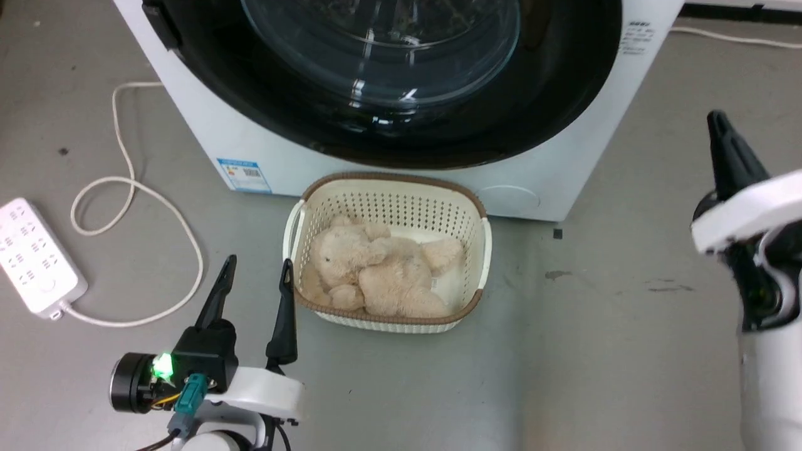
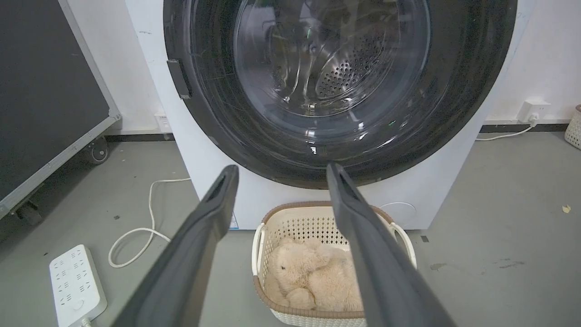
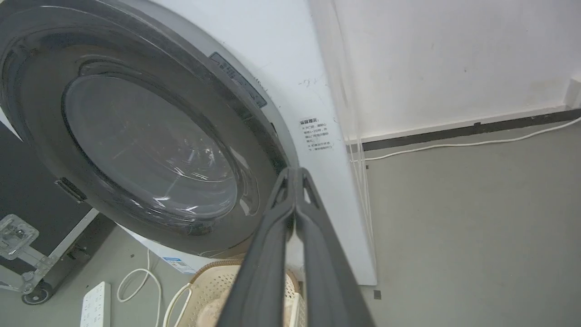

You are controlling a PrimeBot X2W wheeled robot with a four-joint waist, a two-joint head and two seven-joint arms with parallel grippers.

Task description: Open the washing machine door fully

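The white washing machine (image 1: 207, 131) fills the top of the head view. Its door (image 1: 551, 94), a glossy black disc with a bulging glass window, lies flush against the front. A dark handle recess (image 2: 179, 79) sits on the door's left rim. My left gripper (image 1: 259, 263) is open well above the floor, short of the machine and left of the basket, holding nothing. In the left wrist view the door (image 2: 454, 91) is straight ahead beyond the spread fingers (image 2: 213, 218). My right gripper (image 3: 295, 171) is shut and empty, raised to the right of the machine (image 3: 295, 68).
A cream perforated basket (image 1: 479, 250) holding a beige plush bear (image 1: 376, 269) stands on the floor right before the machine. A white power strip (image 1: 34, 257) and its looping cord (image 1: 125, 188) lie at the left. A black wheeled case (image 2: 45, 100) stands further left.
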